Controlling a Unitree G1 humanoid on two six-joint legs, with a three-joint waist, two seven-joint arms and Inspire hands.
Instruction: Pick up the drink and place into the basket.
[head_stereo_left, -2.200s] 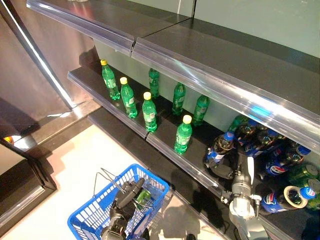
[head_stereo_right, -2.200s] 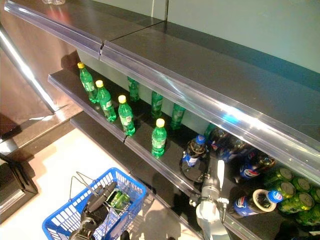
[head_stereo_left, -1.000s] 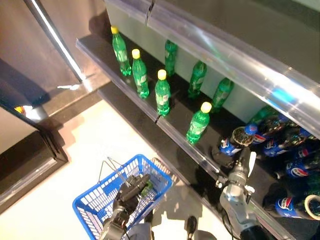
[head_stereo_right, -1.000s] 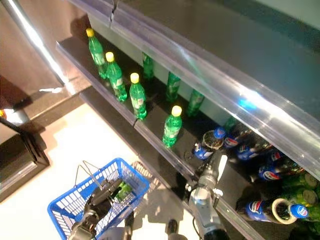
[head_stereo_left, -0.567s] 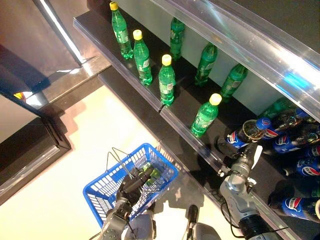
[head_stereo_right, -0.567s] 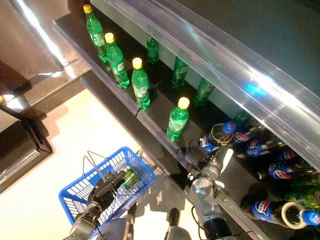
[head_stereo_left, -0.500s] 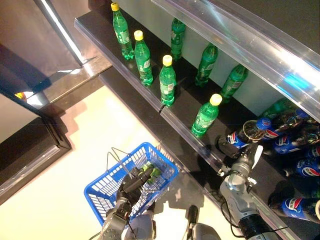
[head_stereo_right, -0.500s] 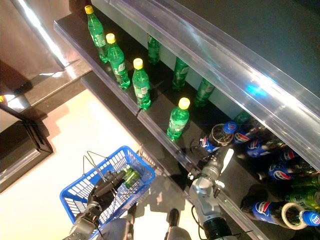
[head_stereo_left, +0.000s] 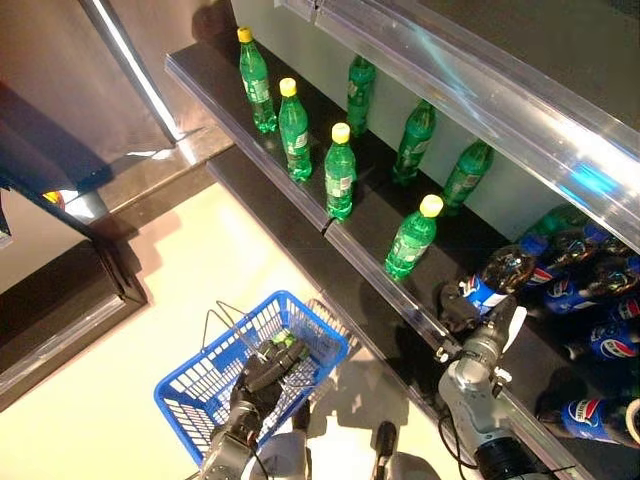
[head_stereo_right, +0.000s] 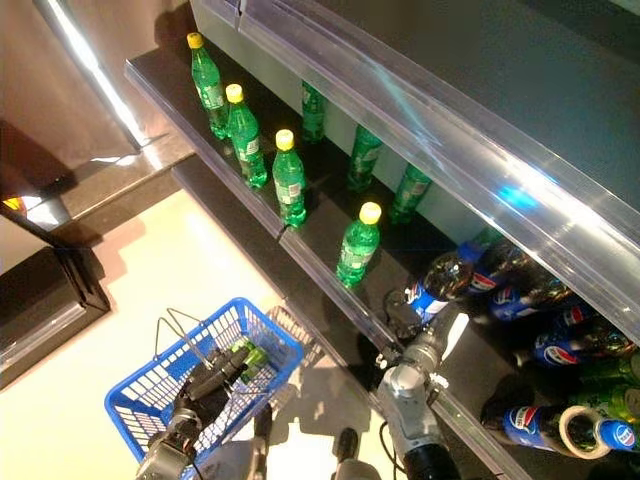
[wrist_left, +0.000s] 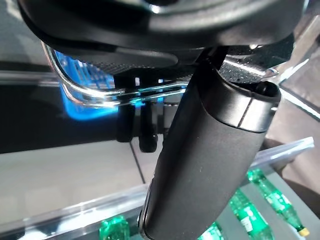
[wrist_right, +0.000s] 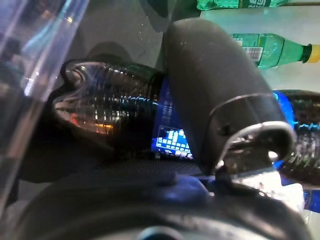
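My right hand (wrist_right: 150, 210) fills the near edge of the right wrist view as a dark bulk, thumb (wrist_right: 220, 95) standing up from it, dark with a silver band near its base. The thumb lies across a dark cola bottle with a blue label (wrist_right: 115, 112), the plastic body pressed close against my palm. Its ridged base points toward a clear plastic shelf edge strip (wrist_right: 30, 75). Past the thumb, a green plastic bottle with a yellow cap (wrist_right: 270, 50) against a pale panel; part of another green bottle (wrist_right: 235, 4) beside it.
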